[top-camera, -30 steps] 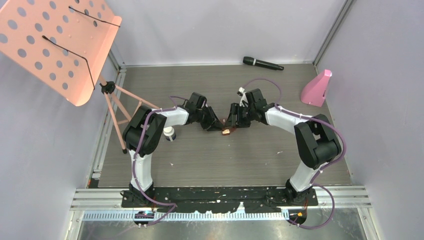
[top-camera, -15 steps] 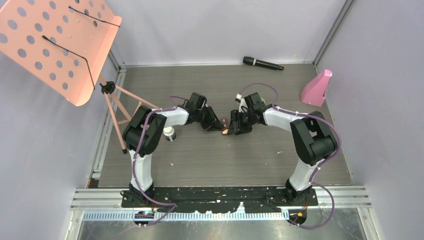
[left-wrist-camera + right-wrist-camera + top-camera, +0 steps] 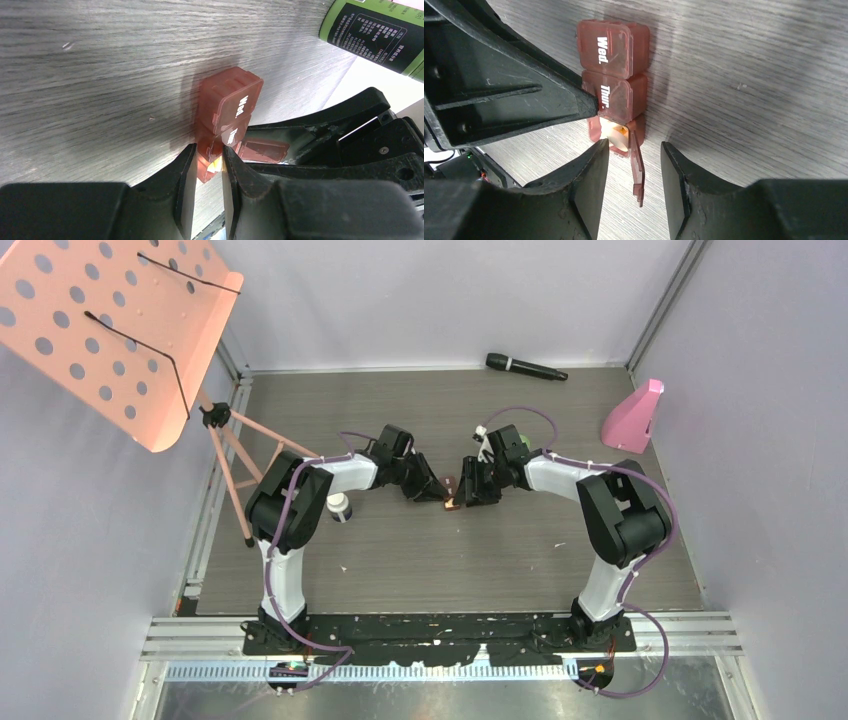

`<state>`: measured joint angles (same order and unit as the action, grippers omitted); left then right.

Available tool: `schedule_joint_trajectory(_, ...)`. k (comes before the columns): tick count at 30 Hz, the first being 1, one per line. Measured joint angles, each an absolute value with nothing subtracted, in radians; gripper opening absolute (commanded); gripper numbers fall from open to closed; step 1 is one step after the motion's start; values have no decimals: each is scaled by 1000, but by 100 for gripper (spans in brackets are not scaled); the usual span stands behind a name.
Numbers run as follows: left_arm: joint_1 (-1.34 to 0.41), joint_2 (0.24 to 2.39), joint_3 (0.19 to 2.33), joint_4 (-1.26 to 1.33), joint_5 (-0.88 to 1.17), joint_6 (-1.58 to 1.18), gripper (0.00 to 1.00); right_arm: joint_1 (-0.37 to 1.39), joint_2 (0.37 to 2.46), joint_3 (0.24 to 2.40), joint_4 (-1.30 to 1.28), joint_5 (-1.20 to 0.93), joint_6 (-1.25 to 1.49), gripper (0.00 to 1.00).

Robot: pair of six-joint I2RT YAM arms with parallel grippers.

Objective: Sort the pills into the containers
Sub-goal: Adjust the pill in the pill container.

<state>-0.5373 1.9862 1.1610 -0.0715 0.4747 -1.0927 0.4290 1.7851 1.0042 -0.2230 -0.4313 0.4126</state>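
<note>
Right arm has come down a little toward the table since a second ago, and its jaws have narrowed; the left arm and the case have stayed put.

Mid-table, the case (image 3: 450, 503) lies flat between the two grippers, with the white bottle (image 3: 339, 507) well apart at its 9 o'clock. The left wrist view shows a green bottle (image 3: 375, 35) at 1 o'clock. In the right wrist view the case (image 3: 614, 65) runs from "Wed" at 12 o'clock through "Thur" to an open end cell at 6 o'clock. The cell's lid (image 3: 638, 170) is flipped out, and something pale and orange inside is probably a pill (image 3: 616, 134).

I judge the case light, stiff and thin-walled, apt to skate on the smooth table, with a weak hinge. It is best held across its narrow sides, and the lid moved by its free edge with little force.

The left gripper (image 3: 207, 155) is pressed nearly together, pinching the case (image 3: 230, 107) by its open end and steadying it. The right gripper (image 3: 634, 147) stands about half spread, its fingers either side of the lid. It grips nothing, though one fingertip (image 3: 601, 147) is just beside the open cell. Whether it touches, I cannot tell.
</note>
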Motion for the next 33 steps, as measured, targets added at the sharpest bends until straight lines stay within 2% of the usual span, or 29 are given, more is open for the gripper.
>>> schedule_joint_trajectory(8,-537,1991,1169,-74,475,-1092,25,429,1792,995,-173,-432,492,49)
schedule_joint_trajectory(13,-537,1992,1171,-78,475,-1092,25,428,1792,995,-165,-442,512,59)
schedule_joint_trajectory(17,-537,1992,1171,-78,475,-1093,25,425,1783,992,-164,-460,519,60)
schedule_joint_trajectory(29,-537,1993,1171,-78,475,-1095,24,408,1658,950,-158,-482,543,51)
schedule_joint_trajectory(33,-537,1995,1172,-77,479,-1097,24,403,1654,947,-143,-502,549,40)
